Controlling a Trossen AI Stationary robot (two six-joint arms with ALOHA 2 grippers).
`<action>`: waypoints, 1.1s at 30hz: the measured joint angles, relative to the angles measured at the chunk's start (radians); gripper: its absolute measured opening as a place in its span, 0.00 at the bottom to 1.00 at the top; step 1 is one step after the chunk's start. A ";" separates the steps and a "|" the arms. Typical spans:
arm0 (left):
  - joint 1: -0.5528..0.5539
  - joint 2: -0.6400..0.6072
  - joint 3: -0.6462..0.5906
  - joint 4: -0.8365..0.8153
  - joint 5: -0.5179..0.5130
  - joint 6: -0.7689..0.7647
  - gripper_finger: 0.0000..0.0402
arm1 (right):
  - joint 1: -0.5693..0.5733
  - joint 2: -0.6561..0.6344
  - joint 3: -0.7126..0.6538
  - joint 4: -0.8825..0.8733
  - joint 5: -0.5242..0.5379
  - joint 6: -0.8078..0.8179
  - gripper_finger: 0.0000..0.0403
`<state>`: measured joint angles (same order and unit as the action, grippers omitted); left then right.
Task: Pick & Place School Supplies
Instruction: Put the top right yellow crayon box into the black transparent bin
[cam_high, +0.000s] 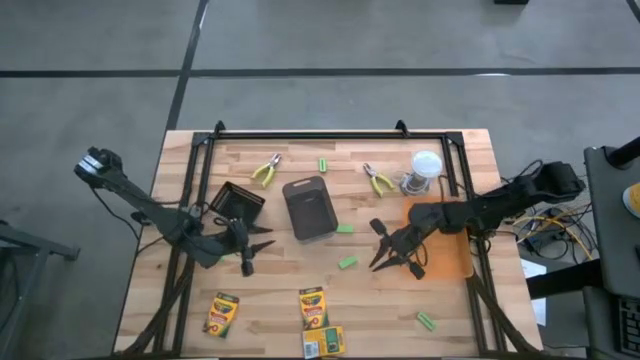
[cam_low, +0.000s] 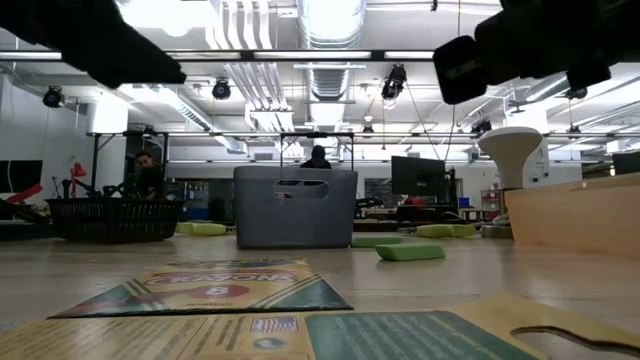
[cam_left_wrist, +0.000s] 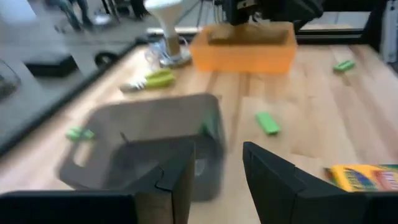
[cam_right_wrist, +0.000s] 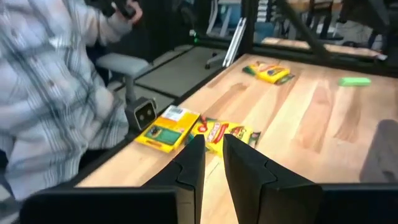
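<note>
Three yellow-and-green crayon boxes (cam_high: 222, 313) (cam_high: 314, 307) (cam_high: 323, 343) lie flat near the table's front edge. Short green sticks (cam_high: 347, 262) (cam_high: 345, 229) (cam_high: 324, 165) (cam_high: 426, 321) lie scattered on the wood. Two pliers (cam_high: 266, 170) (cam_high: 379, 181) lie near the far edge. My left gripper (cam_high: 257, 254) (cam_left_wrist: 217, 155) hovers open left of centre, pointing toward the dark grey tray (cam_left_wrist: 149, 146), with nothing between its fingers. My right gripper (cam_high: 383, 250) (cam_right_wrist: 213, 140) hovers slightly open right of centre, above bare wood, pointing toward the crayon boxes (cam_right_wrist: 227, 134).
The dark grey tray (cam_high: 309, 207) stands mid-table, with a black mesh basket (cam_high: 238, 203) to its left. An orange bin (cam_high: 445, 245) sits under my right arm, and a white, flared, lamp-like object stands behind it. A person sits beyond the table's edge in the right wrist view.
</note>
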<state>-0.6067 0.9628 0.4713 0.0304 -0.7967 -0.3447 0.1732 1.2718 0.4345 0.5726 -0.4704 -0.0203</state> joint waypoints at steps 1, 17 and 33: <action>0.000 0.010 0.000 -0.006 0.027 -0.027 0.35 | 0.000 0.028 0.020 0.007 -0.001 -0.003 0.14; -0.049 0.301 0.000 -0.003 0.246 -0.360 0.35 | 0.014 0.284 0.188 0.021 -0.078 0.051 0.14; -0.056 0.484 0.179 0.004 0.356 -0.502 0.35 | 0.113 0.533 0.337 0.102 0.030 0.069 0.14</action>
<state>-0.6632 1.4465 0.6506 0.0345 -0.4406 -0.8464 0.2863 1.8049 0.7711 0.6745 -0.4404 0.0491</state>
